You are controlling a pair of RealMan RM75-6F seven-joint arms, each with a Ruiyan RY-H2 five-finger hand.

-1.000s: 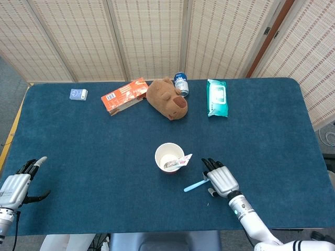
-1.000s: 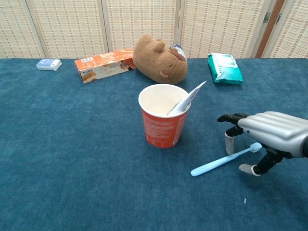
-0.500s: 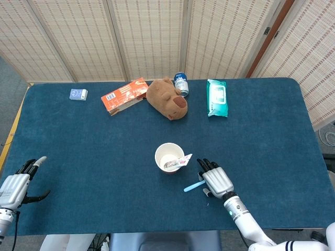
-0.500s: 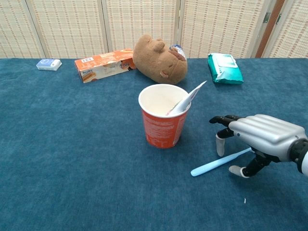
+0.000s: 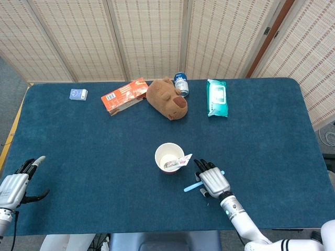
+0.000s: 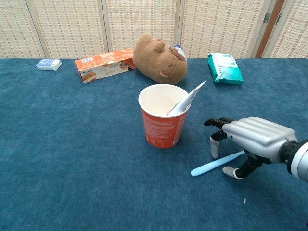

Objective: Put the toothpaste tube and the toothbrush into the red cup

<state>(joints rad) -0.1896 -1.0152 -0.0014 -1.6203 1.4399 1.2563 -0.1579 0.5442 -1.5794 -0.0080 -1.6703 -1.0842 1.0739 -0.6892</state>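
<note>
Toothpaste in the cup, toothbrush not yet picked up

Head view: the red cup (image 5: 169, 158) stands mid-worktop with the toothpaste tube (image 5: 178, 162) leaning out of it; the right hand (image 5: 212, 181) covers the toothbrush (image 5: 193, 185), whose tip pokes out toward the cup, and the left hand (image 5: 15, 185) idles at the near edge, fingers apart, holding nothing. Chest view: the right hand's fingers (image 6: 214, 147) arch apart over the brush lying flat on the worktop (image 6: 72, 144), thumb beside it, nothing clamped. A slim handle flat on cloth could roll or skid away as the fingers close, and a swing could knock the nearby cup
</note>
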